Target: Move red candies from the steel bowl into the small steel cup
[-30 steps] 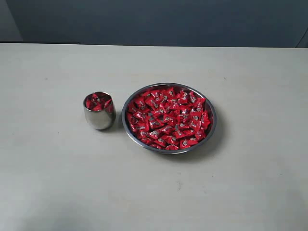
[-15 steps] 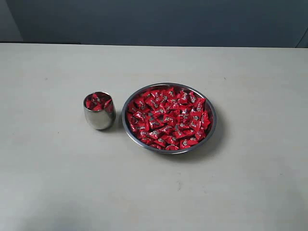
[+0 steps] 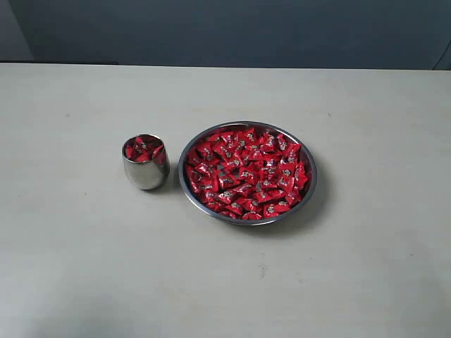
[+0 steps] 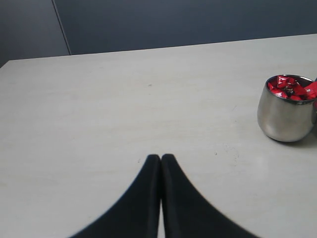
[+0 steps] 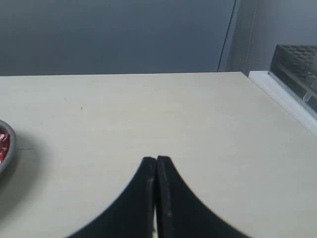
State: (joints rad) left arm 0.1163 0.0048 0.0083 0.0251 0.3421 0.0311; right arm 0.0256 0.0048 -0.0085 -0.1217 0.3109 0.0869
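The wide steel bowl (image 3: pixel 248 218) sits mid-table, heaped with red candies (image 3: pixel 246 171). Just left of it stands the small steel cup (image 3: pixel 144 174), holding several red candies up to its rim. In the left wrist view the cup (image 4: pixel 283 119) stands off to one side of my left gripper (image 4: pixel 161 157), which is shut on nothing above bare table. My right gripper (image 5: pixel 156 159) is also shut and empty, with only the bowl's rim (image 5: pixel 12 148) showing at the frame edge. Neither arm appears in the exterior view.
The pale table (image 3: pixel 84 267) stretches all round the bowl and cup. A dark wall (image 3: pixel 232 28) runs behind its far edge. In the right wrist view a dark rack (image 5: pixel 297 62) stands beyond the table's side edge.
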